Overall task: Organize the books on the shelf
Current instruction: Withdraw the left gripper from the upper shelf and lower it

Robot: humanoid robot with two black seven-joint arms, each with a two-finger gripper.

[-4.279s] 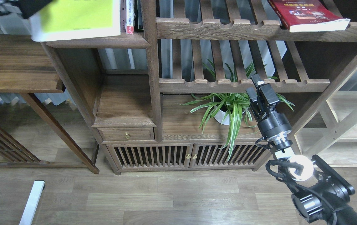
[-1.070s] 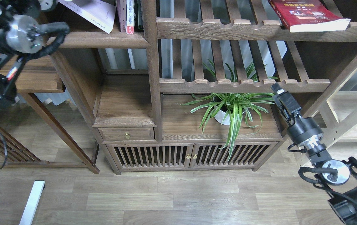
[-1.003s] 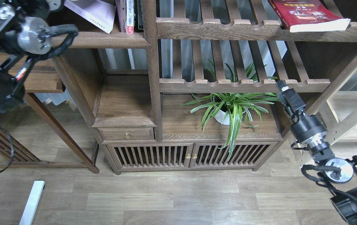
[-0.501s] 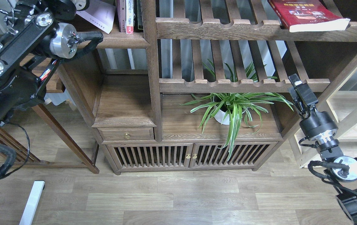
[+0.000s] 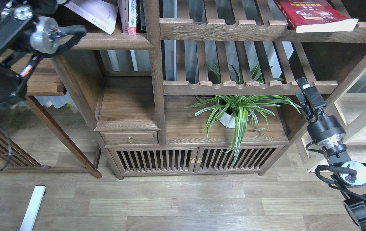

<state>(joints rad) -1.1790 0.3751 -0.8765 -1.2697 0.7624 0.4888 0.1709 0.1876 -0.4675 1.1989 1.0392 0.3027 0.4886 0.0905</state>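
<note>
Our left arm (image 5: 6,41) enters from the upper left and runs up past the top edge of the view; its gripper is out of view, so we record no state for it. A silver joint disc and a black cable loop on that arm sit in front of the left end of the shelf (image 5: 115,40), the dark plank with the rounded front edge. On the shelf the pale book (image 5: 94,12) leans tilted, its lower corner near the plank; small print is on its cover but too fine for us to read. Just right of it stand narrow upright books (image 5: 129,16); the pink-and-white spine carries Chinese characters that we cannot make out. They stand against the bookcase post (image 5: 154,70). Right of the post, the red book (image 5: 314,14) lies flat on the upper slatted shelf (image 5: 234,30), its white page edge overhanging the front rail; there is gold lettering on the cover, unreadable at this size. Below the lower slatted shelf, a spider plant (image 5: 239,110) in a white pot stands on the cabinet top (image 5: 186,128). Our right gripper (image 5: 308,91) points up beside the right end of the lower rail, near the plant's leaf tips, holding nothing; it is seen edge-on and dark, so we cannot tell whether the fingers are parted or together.
</note>
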